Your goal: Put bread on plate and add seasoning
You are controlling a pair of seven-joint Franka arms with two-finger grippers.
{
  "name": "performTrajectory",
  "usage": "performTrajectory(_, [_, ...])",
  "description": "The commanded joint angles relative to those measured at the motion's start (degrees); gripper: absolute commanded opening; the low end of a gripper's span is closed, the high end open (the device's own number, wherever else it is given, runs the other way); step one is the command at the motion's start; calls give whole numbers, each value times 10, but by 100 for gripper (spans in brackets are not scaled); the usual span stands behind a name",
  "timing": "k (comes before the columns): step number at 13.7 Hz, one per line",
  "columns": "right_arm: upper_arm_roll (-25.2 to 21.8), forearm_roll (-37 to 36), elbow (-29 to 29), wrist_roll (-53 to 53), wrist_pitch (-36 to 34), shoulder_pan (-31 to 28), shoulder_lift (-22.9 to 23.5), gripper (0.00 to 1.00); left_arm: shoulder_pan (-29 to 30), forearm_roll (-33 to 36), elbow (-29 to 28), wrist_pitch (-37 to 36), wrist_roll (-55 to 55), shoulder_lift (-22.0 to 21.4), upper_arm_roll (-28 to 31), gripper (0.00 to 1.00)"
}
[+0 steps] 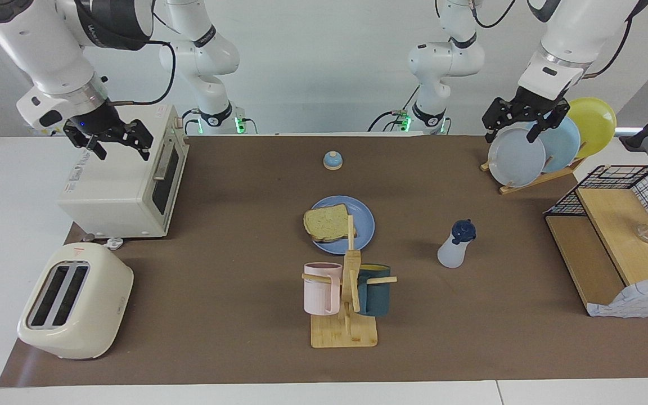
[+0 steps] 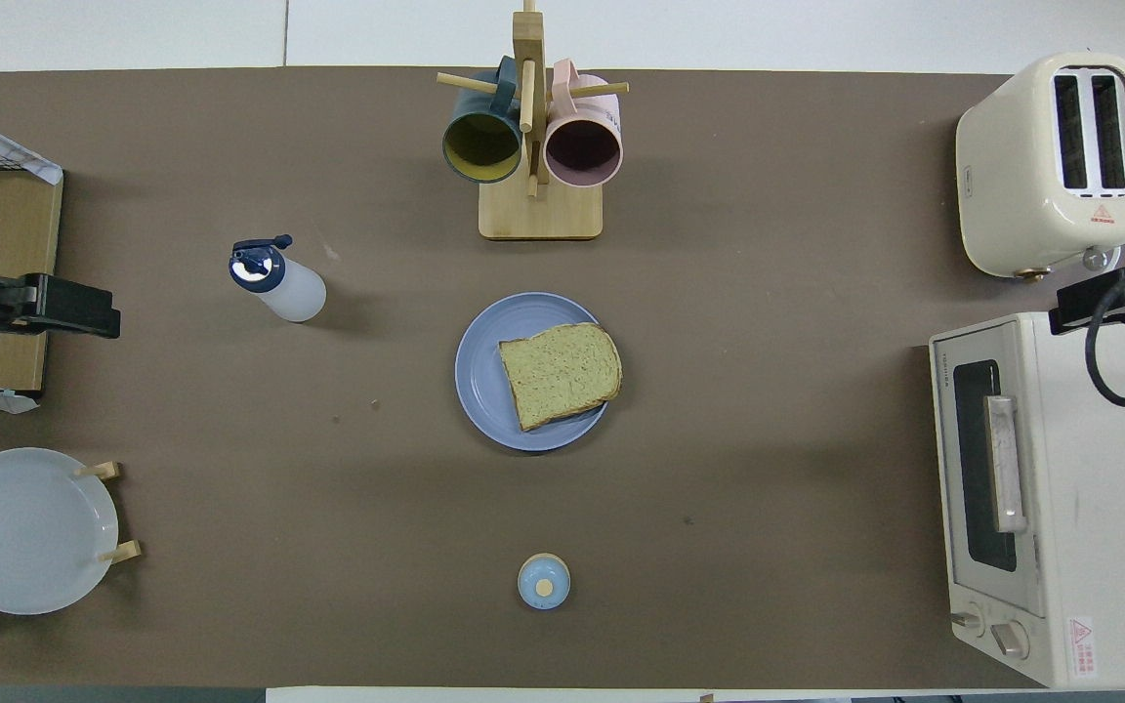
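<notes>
The bread (image 1: 327,221) (image 2: 561,373), a pale slice with a brown crust, lies flat on the blue plate (image 1: 364,228) (image 2: 479,376) at the table's middle. The seasoning (image 1: 454,247) (image 2: 279,283), a translucent white bottle with a navy cap, stands upright on the mat toward the left arm's end. My left gripper (image 1: 508,134) (image 2: 84,310) hangs open and empty in the air near the wire shelf. My right gripper (image 1: 123,151) (image 2: 1090,303) hangs open and empty over the toaster oven.
A wooden mug tree (image 1: 346,298) with a pink and a dark teal mug stands beside the plate, farther from the robots. A small bell (image 1: 332,161) sits nearer to them. Toaster oven (image 1: 127,180) and toaster (image 1: 73,301) fill the right arm's end; plate rack (image 1: 538,149) and wire shelf (image 1: 616,236) the left arm's.
</notes>
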Motion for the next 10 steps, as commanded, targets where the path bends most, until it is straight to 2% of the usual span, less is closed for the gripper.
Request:
performTrajectory(1, [2,-1,-8,-14,6,-4,-5,100,8,-2,-7,-1,10,-5,-5,100])
performTrajectory(10, [2,-1,-8,-14,6,-4,-5,100,8,-2,-6,-10,10,-5,-3,100])
